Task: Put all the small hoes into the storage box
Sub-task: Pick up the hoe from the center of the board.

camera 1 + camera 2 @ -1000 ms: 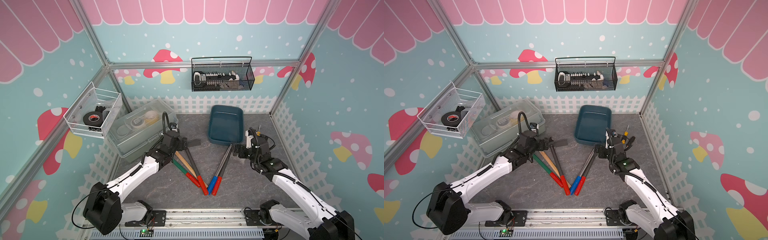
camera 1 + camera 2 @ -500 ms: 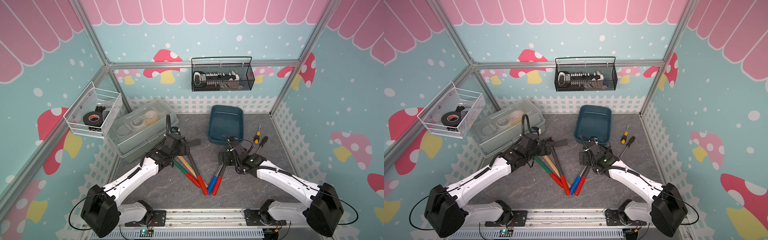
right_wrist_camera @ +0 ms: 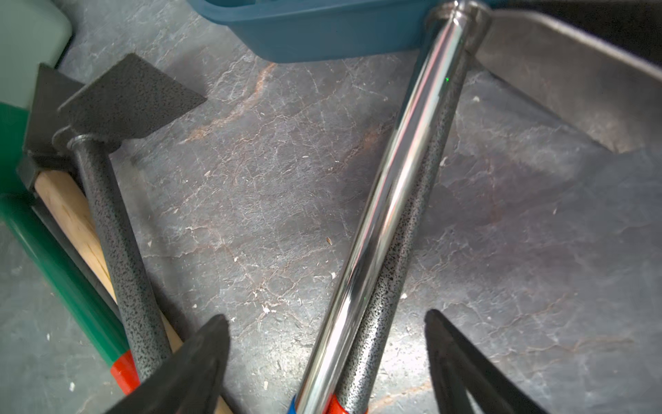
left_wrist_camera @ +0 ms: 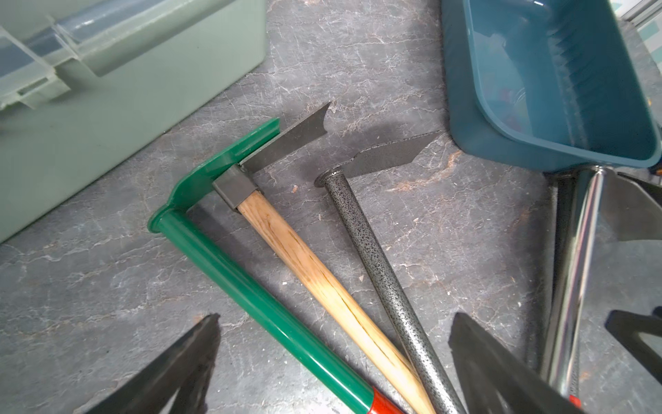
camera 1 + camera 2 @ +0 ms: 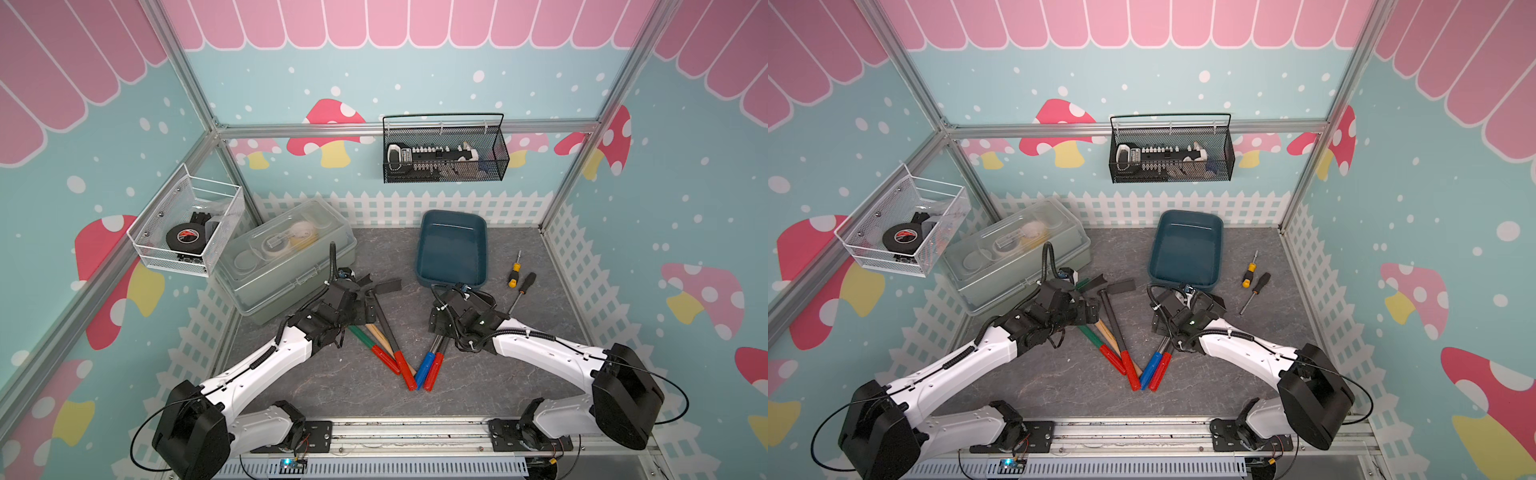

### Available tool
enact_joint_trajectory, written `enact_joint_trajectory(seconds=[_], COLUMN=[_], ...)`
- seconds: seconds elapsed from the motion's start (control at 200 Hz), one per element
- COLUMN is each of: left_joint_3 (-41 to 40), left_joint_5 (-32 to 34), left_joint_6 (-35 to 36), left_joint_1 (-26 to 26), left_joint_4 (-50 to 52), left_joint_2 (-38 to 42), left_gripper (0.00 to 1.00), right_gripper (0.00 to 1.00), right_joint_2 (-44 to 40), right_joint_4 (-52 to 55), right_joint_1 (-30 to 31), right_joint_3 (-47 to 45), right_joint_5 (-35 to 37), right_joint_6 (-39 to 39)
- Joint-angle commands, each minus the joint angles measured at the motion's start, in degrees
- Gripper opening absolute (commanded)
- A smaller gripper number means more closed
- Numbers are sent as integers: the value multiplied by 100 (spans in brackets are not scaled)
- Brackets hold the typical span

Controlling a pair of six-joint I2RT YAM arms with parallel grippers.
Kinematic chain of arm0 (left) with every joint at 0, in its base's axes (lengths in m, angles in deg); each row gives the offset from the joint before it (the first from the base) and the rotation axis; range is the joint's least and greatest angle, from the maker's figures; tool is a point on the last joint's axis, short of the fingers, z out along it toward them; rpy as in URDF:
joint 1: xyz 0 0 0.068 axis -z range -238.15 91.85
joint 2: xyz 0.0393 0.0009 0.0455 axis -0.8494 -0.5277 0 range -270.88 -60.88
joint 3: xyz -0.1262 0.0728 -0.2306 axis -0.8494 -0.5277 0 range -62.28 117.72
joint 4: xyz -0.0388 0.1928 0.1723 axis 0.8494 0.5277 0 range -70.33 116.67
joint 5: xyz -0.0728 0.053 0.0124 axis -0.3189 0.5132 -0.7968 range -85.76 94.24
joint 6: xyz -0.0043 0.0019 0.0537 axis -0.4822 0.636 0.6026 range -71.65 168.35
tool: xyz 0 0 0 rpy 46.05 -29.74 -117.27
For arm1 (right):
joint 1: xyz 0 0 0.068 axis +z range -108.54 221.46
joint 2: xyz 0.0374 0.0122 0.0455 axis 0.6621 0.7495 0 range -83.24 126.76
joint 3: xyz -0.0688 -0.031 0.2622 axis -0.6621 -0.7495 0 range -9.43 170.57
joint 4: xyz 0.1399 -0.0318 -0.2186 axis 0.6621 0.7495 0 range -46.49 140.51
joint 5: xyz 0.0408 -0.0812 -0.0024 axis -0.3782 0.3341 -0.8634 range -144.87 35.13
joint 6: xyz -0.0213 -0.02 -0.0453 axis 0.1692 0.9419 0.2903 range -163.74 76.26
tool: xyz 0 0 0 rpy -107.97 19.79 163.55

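Task barely being begun: box (image 5: 452,253) is standing empty, hoes (image 5: 424,365) are all lying on the mat (image 5: 353,395) near it, two being straddled by the spread, empty jaws of the right gripper (image 3: 324,317), three being overhung by the left gripper (image 4: 336,317), likewise spread and empty.

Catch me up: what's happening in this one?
Nothing is held yet; the storage box holds no hoe. The left end effector hangs open over the green-handled hoe, wooden-handled hoe and speckled hoe. The right end effector hangs open astride the chrome hoe and a second speckled hoe, whose heads lie near the box.
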Motion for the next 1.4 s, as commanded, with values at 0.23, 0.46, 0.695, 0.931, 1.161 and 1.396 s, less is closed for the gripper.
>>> enact_joint_trajectory(seconds=[0.23,0.46,0.695,0.931,1.161,1.396], left_joint_3=[-206,-295,-365,-366,-365,-386], left_joint_5=[-125,-115,-167,-267,-257,-278], left_joint_6=[-351,-360,-378,-395,-387,-428], left_joint_1=[130,165,166,195,224,251], left_joint_4=[53,29,-43,-68,-78,-87], left_joint_2=[224,297,301,216,254,209], left_gripper=[99,99,99,99,99,99], right_gripper=[77,73,69,67,63,58], right_joint_2=[599,914,1229,1737,1900,2040], right_joint_4=[-329,-462,-468,-56,-118,-181], right_joint_1=[40,40,40,40,31,31], right_joint_3=[31,128,240,679,705,804], right_joint_5=[-148,-189,-115,-54,29,104], right_joint_6=[-993,-1098,-1198,-1198,-1188,-1045])
